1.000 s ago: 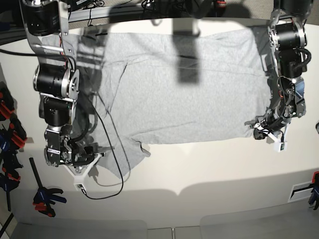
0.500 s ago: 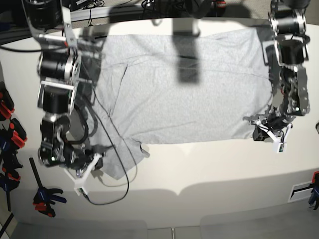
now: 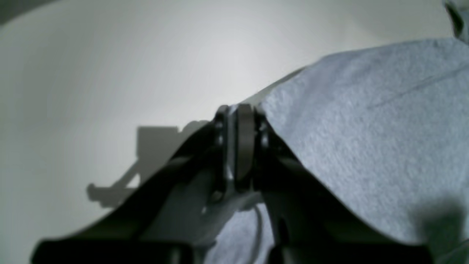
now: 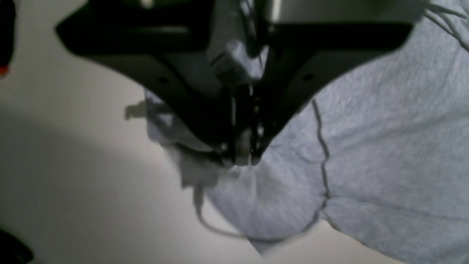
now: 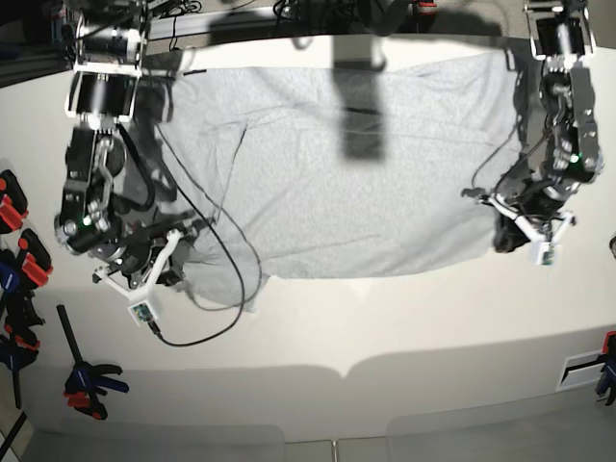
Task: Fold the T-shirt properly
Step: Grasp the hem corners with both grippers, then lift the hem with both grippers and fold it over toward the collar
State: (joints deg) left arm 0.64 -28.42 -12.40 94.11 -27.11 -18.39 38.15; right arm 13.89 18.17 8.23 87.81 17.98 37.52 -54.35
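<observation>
Red-black clamps (image 5: pixel 17 279) at surface (image 5: pixel 385 337) edge, black cable (image 5: pixel 207 322) trailing over pale top. Left tool (image 5: pixel 505 231) and right tool (image 5: pixel 159 260) each clenched on T-shirt (image 5: pixel 366 192) corner.

T-shirt (image 5: pixel 356 183) lies spread across the counter (image 5: pixel 385 327), filling its twelve o'clock half. Right hand (image 5: pixel 159 260) sits at the shirt's eight o'clock corner, left hand (image 5: pixel 515 217) at four o'clock.

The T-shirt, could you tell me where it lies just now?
In the base view the T-shirt lies spread across the table's far half, between both arms.
</observation>
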